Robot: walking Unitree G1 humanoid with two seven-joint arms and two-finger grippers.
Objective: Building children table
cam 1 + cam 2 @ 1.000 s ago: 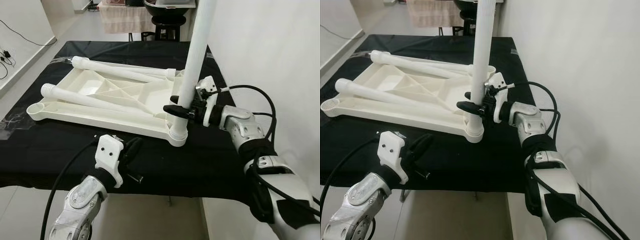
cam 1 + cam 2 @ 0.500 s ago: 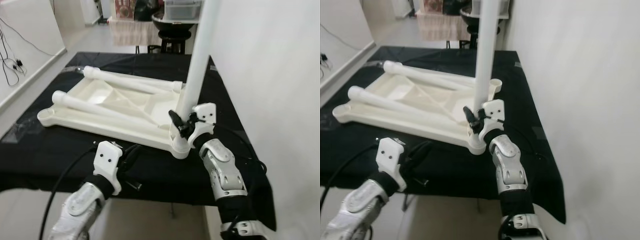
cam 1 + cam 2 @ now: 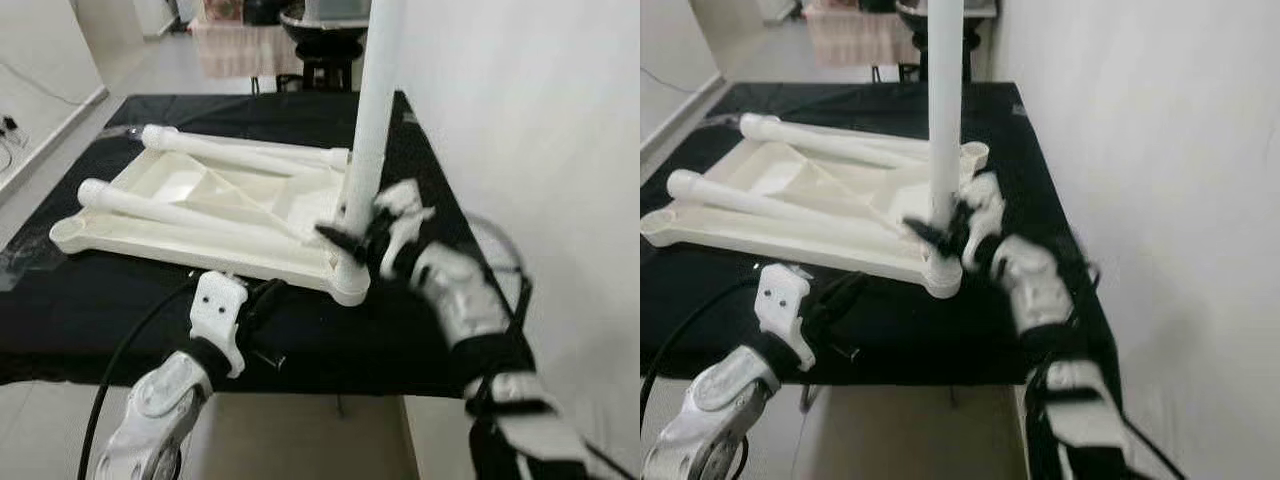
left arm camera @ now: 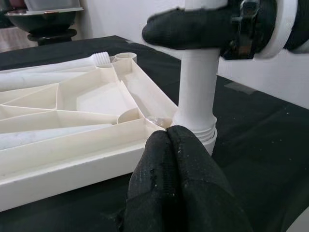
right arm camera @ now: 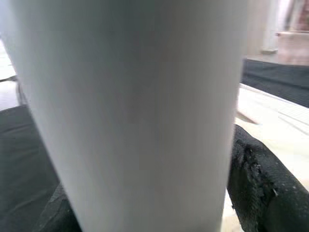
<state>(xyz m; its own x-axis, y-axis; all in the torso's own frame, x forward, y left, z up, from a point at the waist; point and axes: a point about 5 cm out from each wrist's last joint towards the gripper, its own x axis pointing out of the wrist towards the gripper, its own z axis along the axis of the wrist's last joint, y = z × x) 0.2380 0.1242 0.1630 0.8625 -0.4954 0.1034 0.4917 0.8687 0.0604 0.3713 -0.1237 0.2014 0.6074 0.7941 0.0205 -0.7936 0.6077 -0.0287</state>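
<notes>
Clenched around the upright white leg (image 3: 372,120), my right gripper (image 3: 352,236) grips it low, just above the corner socket of the upturned tabletop (image 3: 200,215).

My left gripper (image 3: 262,300) hovers with its black fingers (image 4: 178,183) pressed together on nothing, near the front edge of the table, just short of the tabletop's near rim. The tabletop is cream plastic, moulded underneath into ribbed triangular compartments with smooth walls, and it lies on a black cloth (image 3: 100,300) toward the table's left side. Three more round white legs (image 3: 190,210) lie loose across it, one with a threaded end. The upright leg is a smooth tube, seated in the round collar at the tabletop's near right corner.
</notes>
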